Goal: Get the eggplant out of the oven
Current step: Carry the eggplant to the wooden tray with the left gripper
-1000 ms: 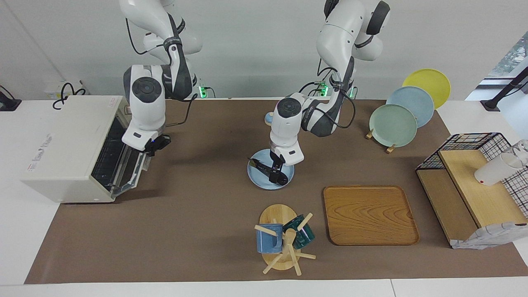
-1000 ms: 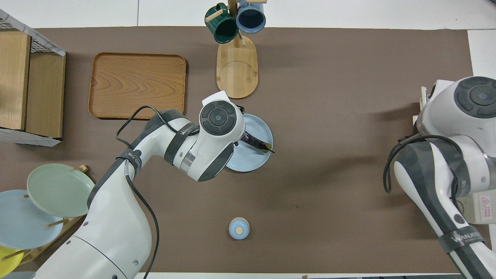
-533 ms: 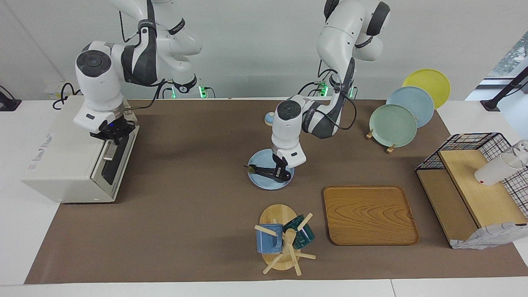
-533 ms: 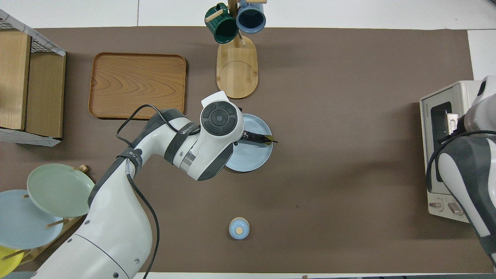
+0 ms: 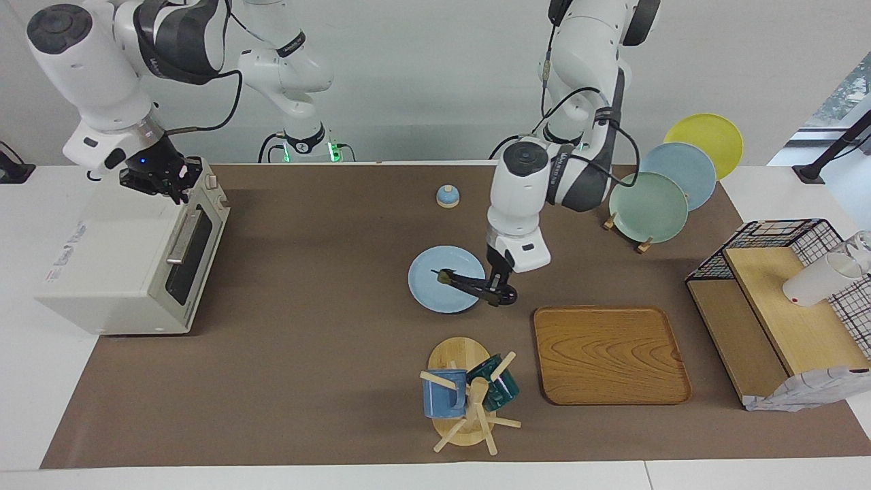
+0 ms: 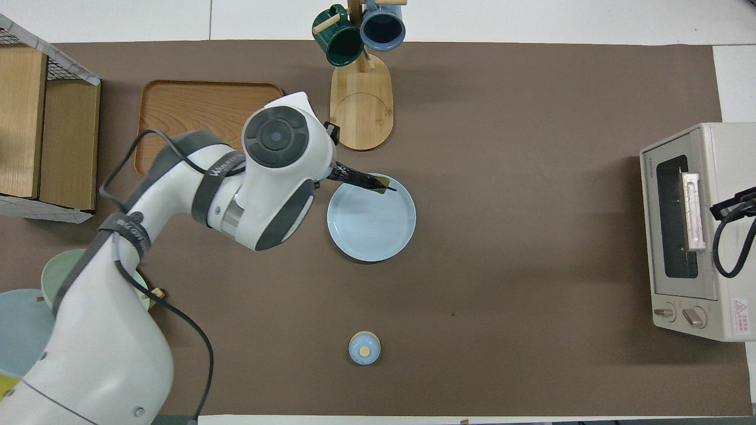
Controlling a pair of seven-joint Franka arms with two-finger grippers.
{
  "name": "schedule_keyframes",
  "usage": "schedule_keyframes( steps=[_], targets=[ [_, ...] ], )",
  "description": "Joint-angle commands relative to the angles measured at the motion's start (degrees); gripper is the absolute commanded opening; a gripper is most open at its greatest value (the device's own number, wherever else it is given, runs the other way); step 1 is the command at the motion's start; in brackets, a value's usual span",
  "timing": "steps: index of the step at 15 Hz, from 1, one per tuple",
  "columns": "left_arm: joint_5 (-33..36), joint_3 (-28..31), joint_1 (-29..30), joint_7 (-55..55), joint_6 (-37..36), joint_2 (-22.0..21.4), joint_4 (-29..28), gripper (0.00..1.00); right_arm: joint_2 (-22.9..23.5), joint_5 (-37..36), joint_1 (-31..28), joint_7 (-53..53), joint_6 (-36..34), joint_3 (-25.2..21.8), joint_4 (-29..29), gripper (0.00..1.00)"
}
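The eggplant [image 5: 469, 284] is dark and slender with a green stem cap. My left gripper [image 5: 501, 292] is shut on its thick end. It holds the eggplant tilted over the edge of a light blue plate [image 5: 429, 296], with the stem end over the plate. In the overhead view the eggplant [image 6: 359, 178] pokes out from under the left arm above the plate [image 6: 372, 236]. The cream oven [image 5: 109, 258] stands at the right arm's end of the table with its door shut, and it also shows in the overhead view [image 6: 717, 177]. My right gripper [image 5: 160, 177] hovers over the oven's top by the door.
A wooden tray [image 5: 609, 354] lies beside the plate toward the left arm's end. A mug rack [image 5: 466, 398] stands farther from the robots. A small blue lid [image 5: 447, 196] lies nearer to them. A plate rack [image 5: 650, 204] and a wire shelf [image 5: 782, 306] stand at the left arm's end.
The oven door went from open to shut, and the right gripper rose from it to over the oven's top. The left gripper carried the eggplant from the plate's middle toward the tray.
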Motion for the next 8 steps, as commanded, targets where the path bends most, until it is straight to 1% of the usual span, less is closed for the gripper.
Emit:
schedule_keyframes(
  steps=[1,2,3,5,6,7,8],
  targets=[
    [-1.73,-0.42,6.14,17.45,-0.67,0.08,0.81,0.00,0.93,1.18,0.55,3.93,-2.11,1.09,1.76,0.33],
    [-3.83,-0.33,8.87,25.26,-0.67,0.35,1.25,0.00,1.01,1.36,0.55,5.52,-2.30,1.09,1.76,0.59],
    [-5.59,-0.33,11.42,33.08,-0.67,0.43,1.43,0.00,1.02,1.44,0.55,6.49,-1.95,1.09,1.67,1.00],
    [-7.63,-0.25,15.99,45.84,-0.67,1.57,2.04,0.00,0.93,5.11,0.63,8.60,-2.64,1.18,2.20,1.00],
    [-7.72,-0.16,16.88,50.52,-0.67,2.80,3.18,0.00,0.67,6.01,0.64,10.44,-2.82,1.18,2.03,1.00],
    [-7.55,-0.16,17.94,53.96,-0.76,4.98,4.67,0.00,0.40,6.02,0.72,11.76,-2.48,1.18,1.42,1.00],
    [-7.37,-0.16,18.64,56.60,-0.93,8.05,7.90,0.00,-0.03,5.93,0.20,12.03,-2.21,1.09,0.54,1.00]
  ],
)
